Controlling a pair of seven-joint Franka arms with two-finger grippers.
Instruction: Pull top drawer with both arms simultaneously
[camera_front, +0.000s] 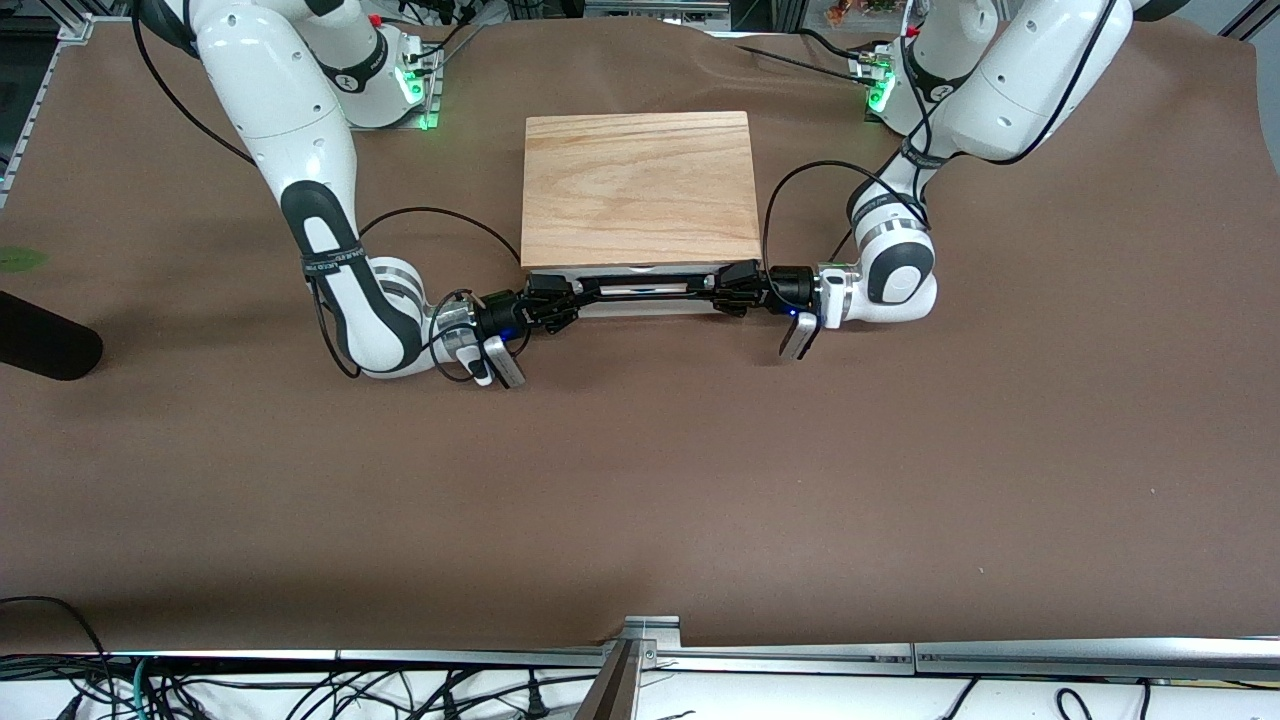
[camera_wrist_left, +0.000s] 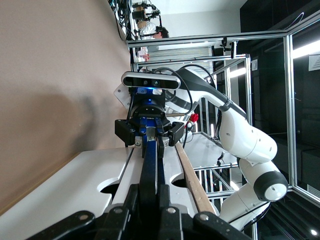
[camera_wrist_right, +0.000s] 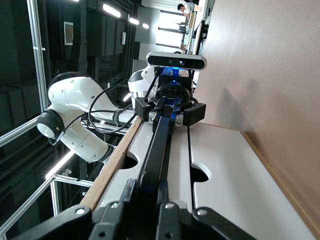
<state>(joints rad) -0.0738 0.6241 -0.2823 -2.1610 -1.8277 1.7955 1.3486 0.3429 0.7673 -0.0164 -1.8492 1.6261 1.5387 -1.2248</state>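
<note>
Drawer (camera_front: 640, 292) sits in the box (camera_front: 638, 188) mid-table, front toward the camera. Left hand (camera_front: 738, 285) and right hand (camera_front: 553, 299) each clamp an end of its handle (camera_front: 640, 291). Rigid, probably light; even pulling should prevent jamming.

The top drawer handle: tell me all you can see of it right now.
The handle is a thin black bar running level along the top drawer's white front, on the side facing the front camera. The left gripper clamps one end, the right gripper the other, both coming in sideways. The drawer shows only a narrow strip past the wooden casing.
</note>
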